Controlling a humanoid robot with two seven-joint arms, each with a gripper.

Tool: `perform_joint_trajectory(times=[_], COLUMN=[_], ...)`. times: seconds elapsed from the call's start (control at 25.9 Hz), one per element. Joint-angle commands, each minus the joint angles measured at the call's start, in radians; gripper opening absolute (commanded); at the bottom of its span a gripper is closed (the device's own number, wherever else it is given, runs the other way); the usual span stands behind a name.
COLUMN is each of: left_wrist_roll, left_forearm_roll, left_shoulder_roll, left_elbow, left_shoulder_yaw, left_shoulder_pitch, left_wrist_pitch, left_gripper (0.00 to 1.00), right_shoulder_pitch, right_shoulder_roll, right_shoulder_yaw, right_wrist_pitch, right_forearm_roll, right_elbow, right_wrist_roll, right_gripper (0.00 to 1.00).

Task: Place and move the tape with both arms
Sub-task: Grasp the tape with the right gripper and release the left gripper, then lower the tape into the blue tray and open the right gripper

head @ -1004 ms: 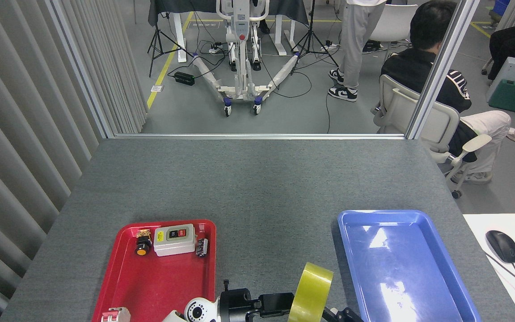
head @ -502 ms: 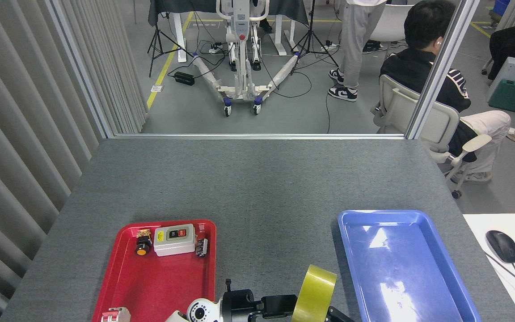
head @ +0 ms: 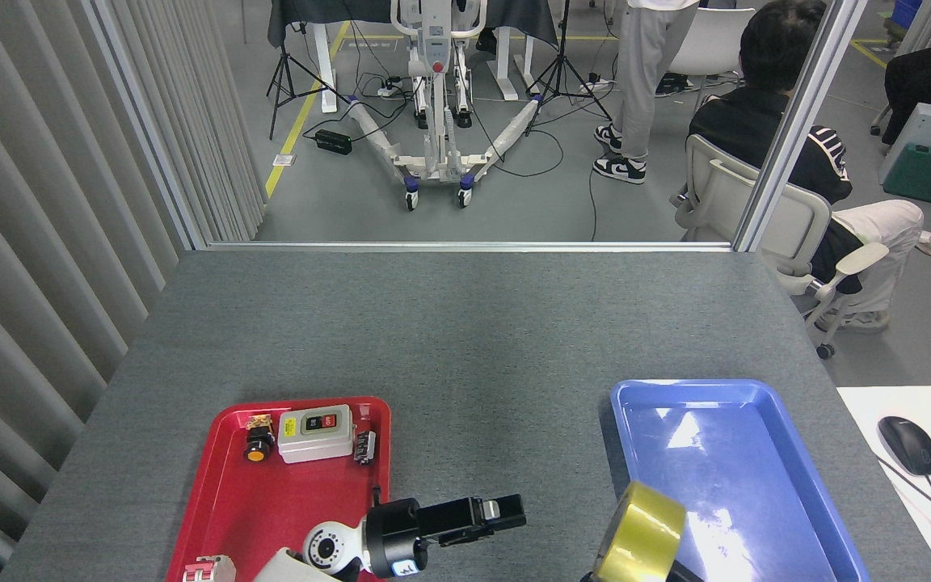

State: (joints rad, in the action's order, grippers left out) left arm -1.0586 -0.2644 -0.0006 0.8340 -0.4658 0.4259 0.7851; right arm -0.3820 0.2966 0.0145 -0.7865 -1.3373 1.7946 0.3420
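The tape (head: 640, 532), a yellow translucent roll, hangs tilted at the bottom edge of the head view, over the near left rim of the blue tray (head: 764, 391). Only black bits of my right gripper (head: 632, 575) show, on either side of the roll's underside, and it is shut on the tape. My left gripper (head: 506, 517) points right beside the red tray (head: 208, 477), a hand's width left of the tape. It is open and holds nothing.
The red tray holds a grey switch box (head: 315, 432), a black-and-orange push button (head: 256, 444) and small parts. A mouse (head: 907, 444) and keyboard lie on a white desk at right. People sit and stand beyond the table's far edge.
The tape left my left gripper and moved right and down toward the blue tray, now carried by the right gripper. The left gripper opened and drew back left.
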Motion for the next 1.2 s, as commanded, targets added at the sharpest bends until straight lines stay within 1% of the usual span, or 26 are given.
perform_joint_trajectory(times=[0.0,0.04,0.12,0.15,0.19,0.23,0.31,0.35,0.39,0.46,0.5,0.58,0.66,0.69,0.73,0.77,0.81,0.89,1.0,1.08,1.16], left_wrist_roll=[0.011,0.017,0.040,0.063,0.097,0.137,0.233,0.281,0.324,0.388,0.417,0.474,0.529,0.557,0.585,0.617,0.643,0.695,0.736,0.815,0.916], left_forearm_roll=[0.007,0.008,0.019,0.034,0.059,0.094,0.192,0.252,0.310,0.435,0.518,0.705,0.892,0.973,1.025,1.065,1.082,1.088,1.096,1.107,1.166], left_shoulder_roll=[0.070,0.097,0.165,0.191,0.217,0.241,0.306,0.337,0.360,0.381,0.395,0.433,0.445,0.442,0.436,0.429,0.418,0.412,0.410,0.395,0.369], left_elbow=[0.002,0.002,0.007,0.016,0.030,0.048,0.100,0.123,0.152,0.251,0.313,0.456,0.579,0.626,0.657,0.680,0.691,0.689,0.691,0.686,0.686], left_shoulder_yaw=[0.098,0.138,0.196,0.213,0.227,0.248,0.315,0.354,0.400,0.484,0.518,0.558,0.561,0.561,0.559,0.553,0.550,0.541,0.526,0.526,0.526], left_shoulder_pitch=[0.007,0.004,-0.010,-0.026,-0.044,-0.059,-0.105,-0.133,-0.162,-0.220,-0.251,-0.308,-0.363,-0.386,-0.406,-0.424,-0.444,-0.470,-0.477,-0.477,-0.484], left_wrist_pitch=[0.000,0.000,0.000,0.000,0.000,0.000,0.000,0.000,0.000,0.000,-0.038,-0.256,-0.497,-0.607,-0.693,-0.773,-0.825,-0.873,-0.885,-0.882,-0.882], left_gripper=[1.00,1.00,0.98,0.94,0.89,0.85,0.84,0.84,0.84,0.86,0.86,0.86,0.89,0.93,0.95,0.97,0.98,0.98,0.98,0.98,0.98], right_shoulder_pitch=[-0.012,-0.011,-0.006,0.003,0.015,0.040,0.090,0.106,0.120,0.150,0.170,0.206,0.258,0.291,0.325,0.360,0.390,0.439,0.500,0.531,0.540], right_shoulder_roll=[0.015,0.026,0.049,0.065,0.088,0.113,0.156,0.179,0.207,0.254,0.271,0.291,0.317,0.323,0.325,0.326,0.329,0.340,0.335,0.334,0.329], right_shoulder_yaw=[-0.130,-0.166,-0.218,-0.225,-0.225,-0.225,-0.215,-0.211,-0.209,-0.209,-0.209,-0.208,-0.163,-0.122,-0.084,-0.044,-0.011,0.039,0.105,0.139,0.147], right_wrist_pitch=[0.001,0.001,0.001,0.001,0.035,0.133,0.323,0.397,0.457,0.527,0.549,0.595,0.661,0.696,0.722,0.740,0.750,0.754,0.773,0.788,0.791], right_forearm_roll=[0.059,0.075,0.082,0.084,0.090,0.102,0.138,0.158,0.182,0.248,0.291,0.362,0.380,0.385,0.386,0.391,0.406,0.446,0.457,0.457,0.458], right_elbow=[-0.004,-0.012,-0.037,-0.061,-0.084,-0.104,-0.144,-0.158,-0.165,-0.169,-0.169,-0.176,-0.204,-0.230,-0.259,-0.287,-0.310,-0.356,-0.394,-0.411,-0.411], right_wrist_roll=[0.000,-0.006,-0.031,-0.058,-0.093,-0.133,-0.242,-0.302,-0.365,-0.491,-0.560,-0.709,-0.814,-0.839,-0.850,-0.854,-0.854,-0.854,-0.874,-0.916,-0.937], right_gripper=[0.00,0.00,0.00,0.00,0.00,0.00,0.00,0.00,0.00,0.00,0.00,0.00,0.00,0.00,0.00,0.00,0.00,0.00,0.00,0.00,0.00])
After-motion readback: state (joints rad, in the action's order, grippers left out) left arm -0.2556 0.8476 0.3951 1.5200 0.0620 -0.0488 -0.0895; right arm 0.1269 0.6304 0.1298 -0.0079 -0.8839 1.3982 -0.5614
